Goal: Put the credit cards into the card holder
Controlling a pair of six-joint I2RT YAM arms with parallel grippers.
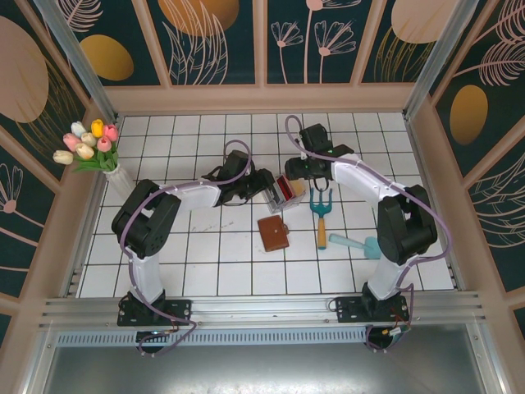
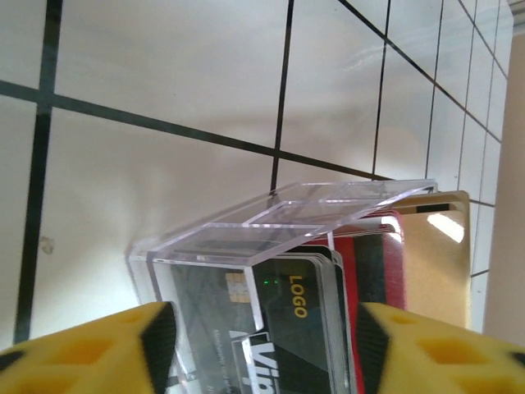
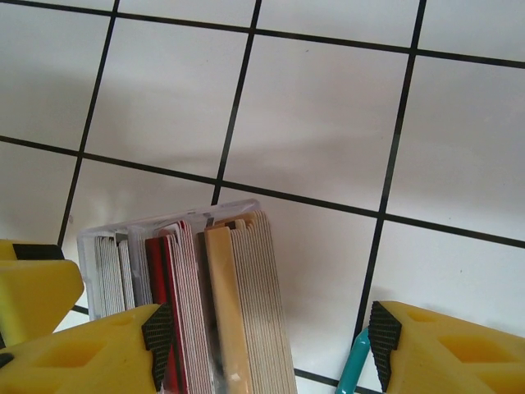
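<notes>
Red, tan, possibly grey credit cards (image 3: 216,316)

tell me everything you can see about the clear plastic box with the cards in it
The clear plastic box is small, open-topped and transparent, with thin walls and inner dividers. It sits on the white tiled table, just beyond the brown wallet. Grey, red and tan cards stand on edge inside. The left fingers flank it; whether they touch it is unclear.
</notes>
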